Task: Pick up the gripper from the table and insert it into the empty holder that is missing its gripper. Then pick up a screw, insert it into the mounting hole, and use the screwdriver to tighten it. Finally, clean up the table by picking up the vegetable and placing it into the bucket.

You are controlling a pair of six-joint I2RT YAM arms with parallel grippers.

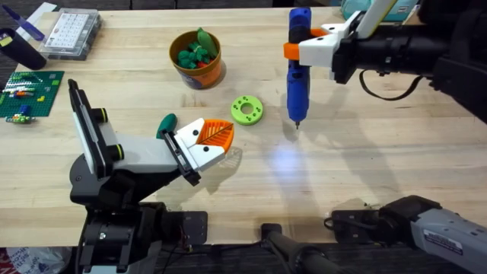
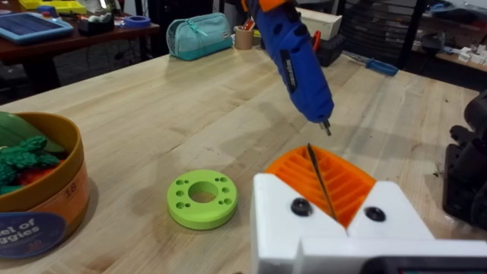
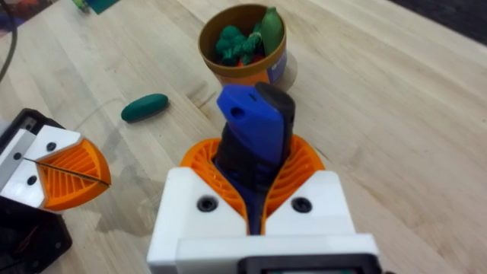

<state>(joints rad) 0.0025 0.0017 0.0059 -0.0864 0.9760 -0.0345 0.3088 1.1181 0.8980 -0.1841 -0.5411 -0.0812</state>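
My right gripper [image 1: 293, 51] reaches in from the far right, shut on the blue screwdriver [image 1: 297, 68]. Its metal bit points down at the table near the middle [image 2: 326, 126]. The right wrist view shows the screwdriver [image 3: 255, 122] clamped between orange ribbed fingers. My left gripper [image 1: 227, 135] is the white holder [image 2: 335, 228], and its two orange ribbed fingers [image 2: 342, 179] are pressed together, shut on nothing. A black screw head [image 2: 300, 206] sits on each side of the holder. A dark green vegetable [image 1: 166, 124] lies on the table beside the left gripper. The orange bucket [image 1: 196, 59] stands behind it with green vegetables inside.
A lime-green ring disc [image 1: 247, 110] lies between the two grippers. At the far left are a clear compartment box [image 1: 72, 32] and a green brick plate [image 1: 30, 91]. A teal pouch [image 2: 198, 34] sits at the table's far end.
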